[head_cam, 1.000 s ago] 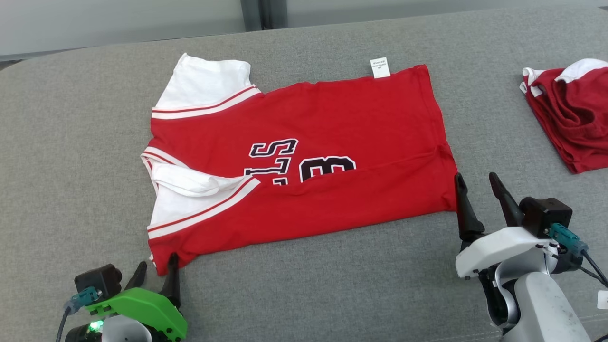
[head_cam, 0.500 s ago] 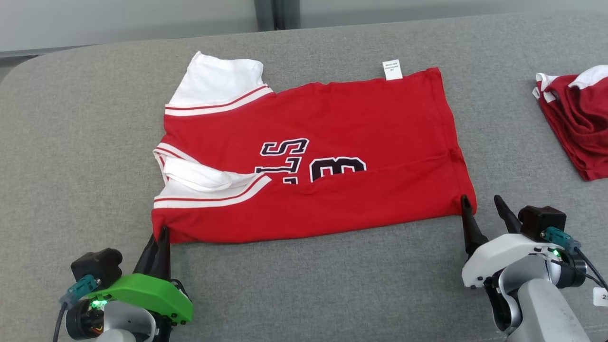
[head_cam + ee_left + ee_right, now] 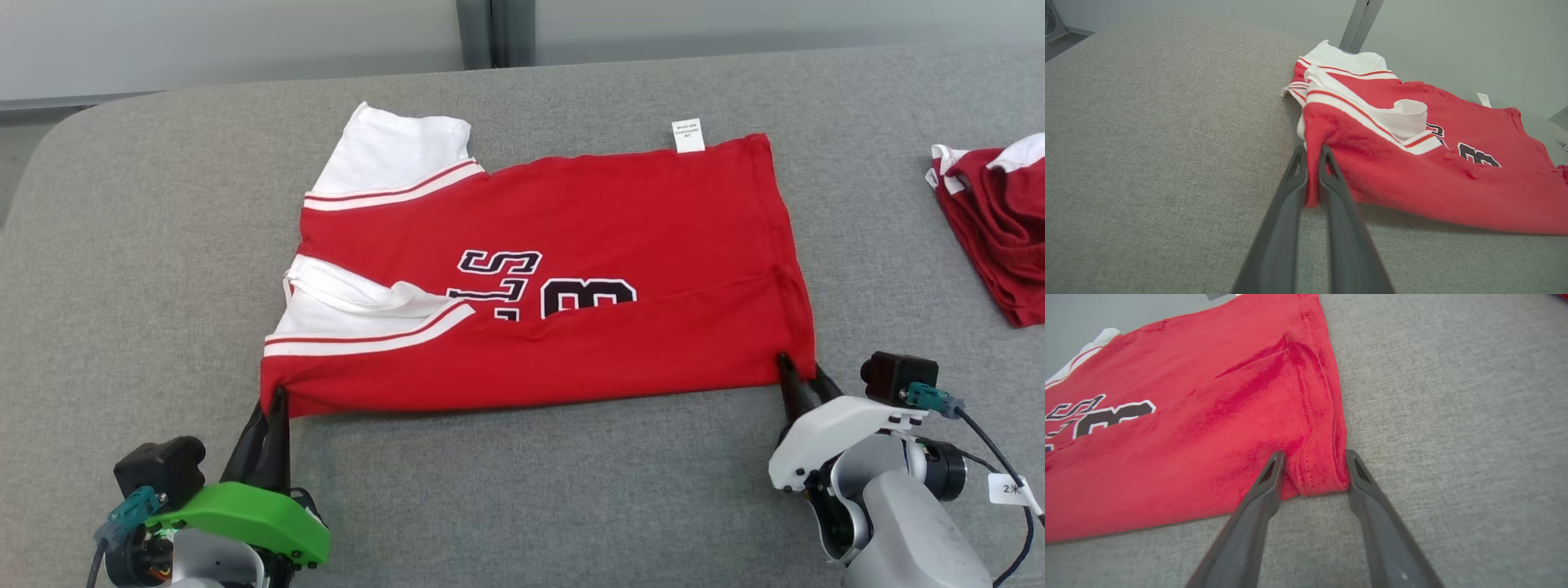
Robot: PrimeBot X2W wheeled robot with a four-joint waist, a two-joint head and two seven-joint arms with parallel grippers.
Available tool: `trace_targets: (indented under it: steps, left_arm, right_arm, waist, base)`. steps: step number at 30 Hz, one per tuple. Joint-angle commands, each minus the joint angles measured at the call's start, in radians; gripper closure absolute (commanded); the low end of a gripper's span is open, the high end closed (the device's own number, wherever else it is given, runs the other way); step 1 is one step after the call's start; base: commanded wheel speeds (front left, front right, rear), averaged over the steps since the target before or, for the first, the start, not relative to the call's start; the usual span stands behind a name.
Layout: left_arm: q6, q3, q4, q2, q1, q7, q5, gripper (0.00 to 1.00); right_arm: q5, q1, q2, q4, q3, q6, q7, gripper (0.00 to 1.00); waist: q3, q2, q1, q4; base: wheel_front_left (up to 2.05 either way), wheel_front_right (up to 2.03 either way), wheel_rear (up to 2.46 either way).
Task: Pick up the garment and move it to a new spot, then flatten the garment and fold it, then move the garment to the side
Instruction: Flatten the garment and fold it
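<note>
left claw [image 3: 1312, 151] clamped on garment [image 3: 571, 204] corner | right claw [image 3: 1314, 455] half-open astride other corner, per wrist view

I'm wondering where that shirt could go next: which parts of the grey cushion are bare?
Bare grey cushion lies left of the red jersey, and in a strip between it and the second garment at right. It is crowded at the jersey's near corners, where the left gripper and right gripper sit.

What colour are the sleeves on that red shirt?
The sleeves are white with red-striped trim; head view shows it best.
</note>
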Motion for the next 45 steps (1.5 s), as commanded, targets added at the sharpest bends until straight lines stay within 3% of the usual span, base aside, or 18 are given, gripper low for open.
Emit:
trace_targets:
  steps: [1,9,22,29,30,31,32,33,40,45]
  left_arm:
    - [-0.001,0.003,-0.008,0.011,0.018,-0.007,0.006,1.0]
    - [0.003,-0.001,-0.087,0.031,0.091,0.005,0.004,1.0]
    - [0.028,-0.043,-0.291,0.075,0.331,0.176,-0.024,1.0]
    - [0.038,-0.058,-0.27,0.053,0.35,0.178,-0.038,1.0]
    - [0.041,-0.057,-0.262,0.048,0.345,0.172,-0.039,1.0]
    - [0.04,-0.057,-0.252,0.045,0.338,0.164,-0.036,0.8]
    - [0.041,-0.057,-0.245,0.042,0.333,0.159,-0.035,0.49]
    - [0.042,-0.056,-0.237,0.041,0.325,0.152,-0.033,0.0]
    - [0.044,-0.027,-0.249,0.086,0.261,0.132,-0.004,0.0]
    - [0.025,-0.016,-0.265,0.142,0.13,0.149,0.025,0.0]
  right_arm:
    - [0.006,-0.009,-0.001,0.006,0.001,0.0,-0.014,1.0]
    - [0.069,0.066,-0.011,-0.083,-0.006,0.0,-0.014,1.0]
    - [0.084,0.365,-0.037,-0.456,-0.031,0.0,0.18,1.0]
    - [0.083,0.399,-0.017,-0.487,-0.063,0.0,0.202,1.0]
    - [0.078,0.398,-0.016,-0.481,-0.069,0.0,0.201,0.89]
    - [0.074,0.395,-0.014,-0.474,-0.074,0.0,0.2,0.56]
    - [0.072,0.392,-0.012,-0.47,-0.078,0.0,0.198,0.14]
    - [0.069,0.389,-0.011,-0.466,-0.081,0.0,0.196,0.0]
    - [0.041,0.364,-0.008,-0.476,-0.103,0.0,0.183,0.0]
    - [0.017,0.32,-0.02,-0.521,-0.094,0.0,0.155,0.0]
  waist:
    - [-0.008,0.0,0.0,-0.002]
    - [-0.044,0.0,0.0,-0.014]
    - [-0.061,0.0,0.0,-0.045]
    - [-0.049,0.0,0.0,-0.054]
    - [-0.047,0.0,0.0,-0.055]
    - [-0.045,0.0,0.0,-0.056]
    - [-0.043,0.0,0.0,-0.057]
    - [-0.041,0.0,0.0,-0.058]
    - [-0.014,0.0,0.0,-0.074]
    - [0.025,0.0,0.0,-0.095]
  base:
    - [0.0,0.0,0.0]
    - [0.0,0.0,0.0]
    - [0.0,0.0,0.0]
    - [0.0,0.0,0.0]
    - [0.0,0.0,0.0]
    - [0.0,0.0,0.0]
    - [0.0,0.0,0.0]
    - [0.0,0.0,0.0]
    - [0.0,0.0,0.0]
    - [0.0,0.0,0.0]
